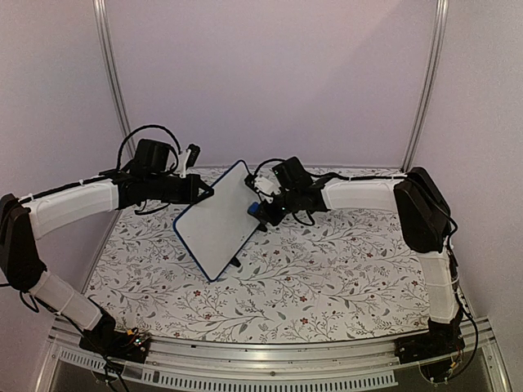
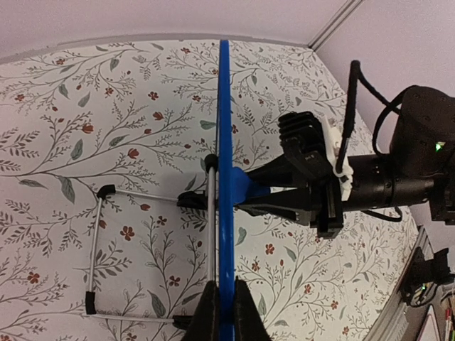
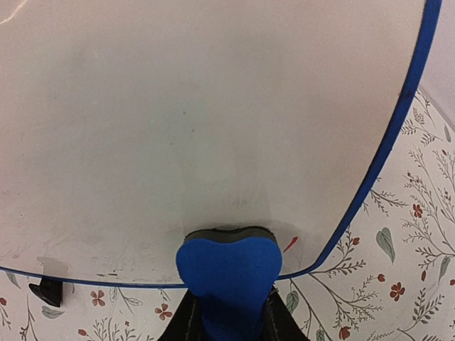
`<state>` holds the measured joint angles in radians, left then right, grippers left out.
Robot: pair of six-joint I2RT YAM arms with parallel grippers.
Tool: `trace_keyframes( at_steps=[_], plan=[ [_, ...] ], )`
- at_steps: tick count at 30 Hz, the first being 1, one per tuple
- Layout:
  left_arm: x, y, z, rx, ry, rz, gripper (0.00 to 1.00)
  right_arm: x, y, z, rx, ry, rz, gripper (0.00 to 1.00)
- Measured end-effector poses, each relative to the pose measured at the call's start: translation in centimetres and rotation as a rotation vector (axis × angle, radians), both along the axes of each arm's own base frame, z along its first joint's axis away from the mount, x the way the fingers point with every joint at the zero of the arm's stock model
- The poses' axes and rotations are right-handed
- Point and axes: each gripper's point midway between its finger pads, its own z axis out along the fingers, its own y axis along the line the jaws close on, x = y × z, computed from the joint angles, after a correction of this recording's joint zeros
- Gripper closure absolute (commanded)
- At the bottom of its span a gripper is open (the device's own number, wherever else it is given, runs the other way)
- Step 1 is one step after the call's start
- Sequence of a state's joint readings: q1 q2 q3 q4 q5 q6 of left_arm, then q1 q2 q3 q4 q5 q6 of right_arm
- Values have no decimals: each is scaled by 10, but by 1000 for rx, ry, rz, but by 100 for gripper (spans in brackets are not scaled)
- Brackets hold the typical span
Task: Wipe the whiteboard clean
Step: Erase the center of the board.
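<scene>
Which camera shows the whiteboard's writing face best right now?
Right wrist: the whiteboard face fills the frame, blue eraser against it. Top external shows it small and tilted; left wrist sees only its blue edge.

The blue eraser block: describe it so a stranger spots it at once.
Over the floral-patterned table tilts a white rectangular whiteboard with a blue edge. The right gripper holds the eraser against its face: the only solid blue block.

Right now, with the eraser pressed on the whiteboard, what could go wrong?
The left tool holds the whiteboard only by its thin edge, so a push from the right tool may twist or slip it. The eraser sits near the rim; a stroke may run off it.
</scene>
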<state>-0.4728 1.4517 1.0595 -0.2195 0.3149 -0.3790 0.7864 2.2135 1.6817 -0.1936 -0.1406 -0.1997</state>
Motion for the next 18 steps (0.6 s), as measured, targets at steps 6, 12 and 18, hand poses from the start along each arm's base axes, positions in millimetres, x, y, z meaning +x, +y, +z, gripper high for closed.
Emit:
trace_keyframes(
  at_steps=[6,12,18],
  plan=[
    [0,0,0,1,0,1,100,2,0,2,4,-7,0,84],
    [0,0,0,1,0,1,100,7,-5,1,6,-8,-11,84],
    [-1,-1,0,-2,1,-3,100,9,-20,-21,-18,3,-37,84]
  ],
)
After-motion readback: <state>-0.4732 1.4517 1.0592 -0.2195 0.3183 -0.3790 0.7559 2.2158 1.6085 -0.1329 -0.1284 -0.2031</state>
